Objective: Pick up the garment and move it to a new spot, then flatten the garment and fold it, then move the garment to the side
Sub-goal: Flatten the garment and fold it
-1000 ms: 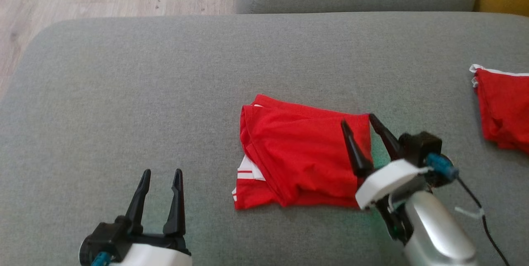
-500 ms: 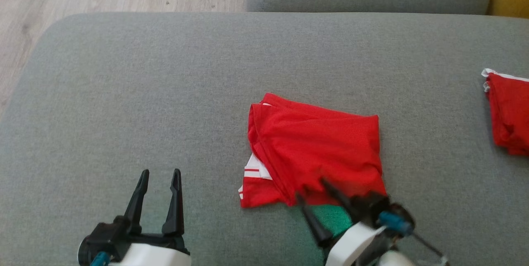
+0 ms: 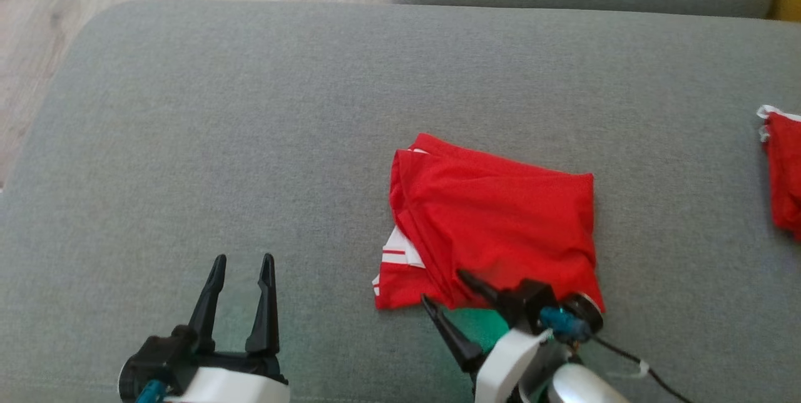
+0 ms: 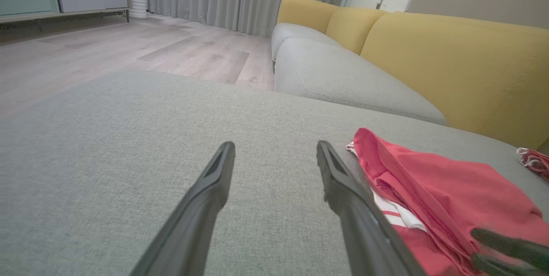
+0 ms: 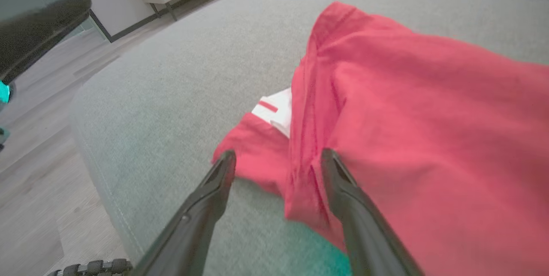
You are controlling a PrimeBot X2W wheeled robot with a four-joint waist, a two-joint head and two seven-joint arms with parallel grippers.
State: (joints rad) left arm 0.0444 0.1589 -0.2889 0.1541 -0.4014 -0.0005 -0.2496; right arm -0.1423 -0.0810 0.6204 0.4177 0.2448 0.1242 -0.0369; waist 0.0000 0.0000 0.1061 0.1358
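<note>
Head view: a folded red garment (image 3: pixel 494 228) lies on a broad grey sofa cushion (image 3: pixel 250 109), with a white, red-striped sleeve peeking out at its left edge. The right end effector (image 3: pixel 443 285) sits at the garment's near edge, its two dark fingers spread apart and gripping nothing. Whether the tips touch the cloth cannot be told. The left end effector (image 3: pixel 243 257) is well to the left of the garment, released and empty. Another red cloth (image 3: pixel 785 171) with a thin white edge lies well to the right of the garment.

Left wrist view: the left end effector (image 4: pixel 275 144) points across bare cushion, fingers apart, with the garment (image 4: pixel 450 190) just to the right of it. Yellow sofa backrests (image 4: pixel 450 61) rise beyond the garment.

Right wrist view: the right end effector (image 5: pixel 278 153) is open, with the tips of both fingers at the edge of the garment (image 5: pixel 429 117). The white sleeve (image 5: pixel 276 111) shows just beyond the fingertips, tucked under the red folds.
</note>
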